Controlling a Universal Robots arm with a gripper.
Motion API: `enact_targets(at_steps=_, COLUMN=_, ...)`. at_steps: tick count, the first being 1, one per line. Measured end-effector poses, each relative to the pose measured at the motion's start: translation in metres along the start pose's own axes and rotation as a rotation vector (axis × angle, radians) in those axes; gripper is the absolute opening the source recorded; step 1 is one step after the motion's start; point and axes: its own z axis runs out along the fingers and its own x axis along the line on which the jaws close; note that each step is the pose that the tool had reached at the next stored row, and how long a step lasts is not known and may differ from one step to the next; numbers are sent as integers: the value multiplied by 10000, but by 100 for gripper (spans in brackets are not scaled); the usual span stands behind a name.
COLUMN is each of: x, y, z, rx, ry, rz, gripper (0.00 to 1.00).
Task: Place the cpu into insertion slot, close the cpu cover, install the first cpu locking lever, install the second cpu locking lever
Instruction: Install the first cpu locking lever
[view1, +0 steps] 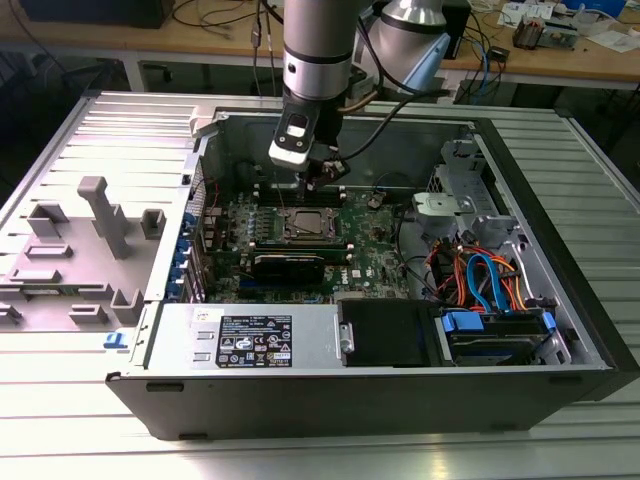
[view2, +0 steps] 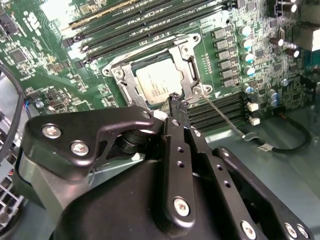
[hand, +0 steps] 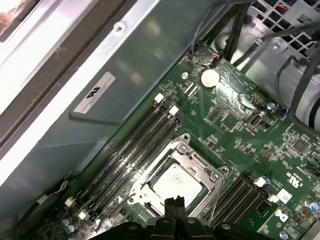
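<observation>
"Exterior view, starting from its left: what lies at the edge?"

"A grey holder with upright posts stands beside the open computer case (view1: 350, 400). After the case's left wall comes the green motherboard (view1: 375, 245)."

"And the gripper?"

"The gripper (view1: 318, 182) hangs inside the case, near the rim of the insertion slot (view1: 286, 226). In the second wrist view its jaws are pressed together and they carry nothing."

"Where is the cpu?"

"The cpu (view2: 159, 84) sits in the slot, and the cpu cover (view2: 131, 89) lies flat around it. A thin locking lever (view2: 225, 116) sticks out from one corner of the socket."

"How much room is there for moving?"

"It is narrow at the sides. Black memory slots (view2: 145, 27) run along both sides of the socket, close to its rim, and the lever crosses one group of them. Above the board the space is open up to the case walls. On the exterior view's right stand a metal cage (view1: 465, 190) and orange and blue cables (view1: 480, 275), well apart from the gripper."
</observation>
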Motion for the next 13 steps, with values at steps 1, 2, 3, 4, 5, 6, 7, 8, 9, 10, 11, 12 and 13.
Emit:
enact_targets(at_steps=1, x=1, y=-2, z=-1, rx=6, ry=1, rz=-117, gripper=11)
enact_targets(at_steps=2, x=2, y=-3, z=-1, rx=13, ry=3, rz=-291, gripper=11)
enact_targets(at_steps=3, x=4, y=-5, z=-1, rx=21, ry=7, rz=-520, gripper=11)
enact_targets(at_steps=4, x=5, y=-6, z=0, rx=26, ry=8, rz=-671, gripper=11)
enact_targets(at_steps=5, x=8, y=-9, z=0, rx=29, ry=11, rz=-784, gripper=11)
enact_targets(at_steps=6, x=21, y=-23, z=2, rx=27, ry=17, rz=-893, gripper=11)
enact_targets(at_steps=7, x=31, y=-34, z=0, rx=21, ry=28, rz=-947, gripper=11)
enact_targets(at_steps=8, x=42, y=-46, z=1, rx=13, ry=37, rz=-982, gripper=11)
enact_targets(at_steps=9, x=52, y=-58, z=1, rx=8, ry=42, rz=-1006, gripper=11)
enact_targets(at_steps=10, x=59, y=-66, z=1, rx=6, ry=46, rz=-1023, gripper=11)
enact_targets(at_steps=11, x=74, y=-81, z=2, rx=-8, ry=61, rz=-1051, gripper=11)
enact_targets(at_steps=12, x=79, y=-87, z=2, rx=-18, ry=72, rz=-1062, gripper=11)
enact_targets(at_steps=13, x=84, y=-92, z=2, rx=-32, ry=86, rz=-1071, gripper=11)
